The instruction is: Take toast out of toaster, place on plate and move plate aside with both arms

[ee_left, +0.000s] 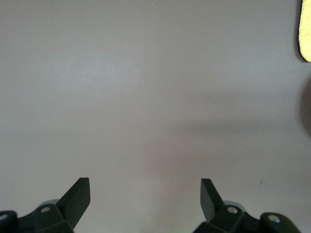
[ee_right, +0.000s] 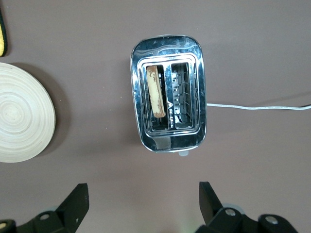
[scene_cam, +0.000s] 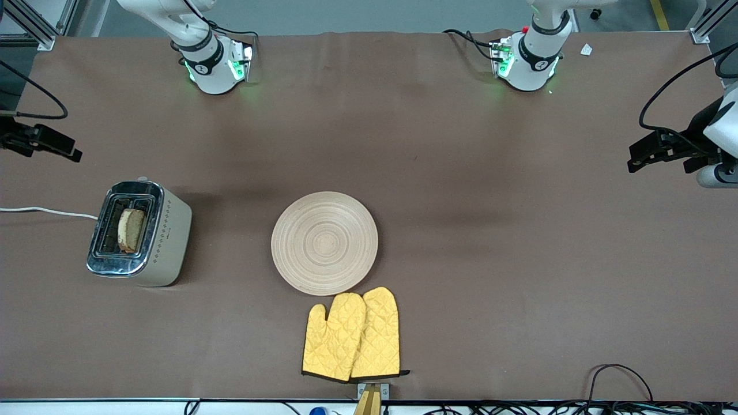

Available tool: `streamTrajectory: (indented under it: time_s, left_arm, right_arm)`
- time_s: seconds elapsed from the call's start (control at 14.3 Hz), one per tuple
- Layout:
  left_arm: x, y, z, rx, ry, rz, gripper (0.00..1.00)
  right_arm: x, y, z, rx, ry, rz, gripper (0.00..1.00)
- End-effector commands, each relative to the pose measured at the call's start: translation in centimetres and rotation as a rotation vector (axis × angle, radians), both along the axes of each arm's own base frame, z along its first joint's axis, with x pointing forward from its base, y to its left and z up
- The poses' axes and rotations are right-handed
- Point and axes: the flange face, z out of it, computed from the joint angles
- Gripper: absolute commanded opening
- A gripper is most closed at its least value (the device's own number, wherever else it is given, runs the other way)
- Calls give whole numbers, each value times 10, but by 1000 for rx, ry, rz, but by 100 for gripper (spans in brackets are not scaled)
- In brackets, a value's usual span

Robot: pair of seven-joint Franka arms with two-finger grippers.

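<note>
both tools hang released — nothing is held. going across the front view, we see the right tool (scene_cam: pixel 78 154) first, at the right arm's end of the counter (scene_cam: pixel 519 276), jaws spread wide and empty in its wrist view (ee_right: pixel 144 200). just below it stands the toaster (scene_cam: pixel 141 233), and the toast (scene_cam: pixel 131 229) sits upright in one slot, its top edge poking up. from the right wrist the toaster (ee_right: pixel 168 104) lies straight ahead of the spread fingers, the toast (ee_right: pixel 156 95) in the slot nearer the plate (ee_right: pixel 22 119). next comes the plate (scene_cam: pixel 324 242), bare, with yellow oven mitts (scene_cam: pixel 353 335) touching its near rim. last, the left tool (scene_cam: pixel 631 164) waits over bare counter, well apart from everything, fingers parted (ee_left: pixel 146 196). we judge nothing done yet — lifting the toast, plating it and shifting the plate all remain.
</note>
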Motion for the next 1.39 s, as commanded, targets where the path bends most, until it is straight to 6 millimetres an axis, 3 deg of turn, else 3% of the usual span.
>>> streamTrajectory:
  time_s: [0.0,0.28,0.63,1.32]
  left_arm:
    - [-3,3,-1,-12,22,-11,100]
    - [-2,3,-16,-9,53,0,100]
    - [-2,10,-30,-5,114,17,100]
    - [3,8,-38,5,122,-5,100]
  right_arm:
    - [5,3,-11,17,-11,6,100]
    - [14,-2,-33,15,0,-1,100]
    - [24,-3,-86,10,-29,-6,100]
    - [64,-15,-168,-9,-51,-25,100]
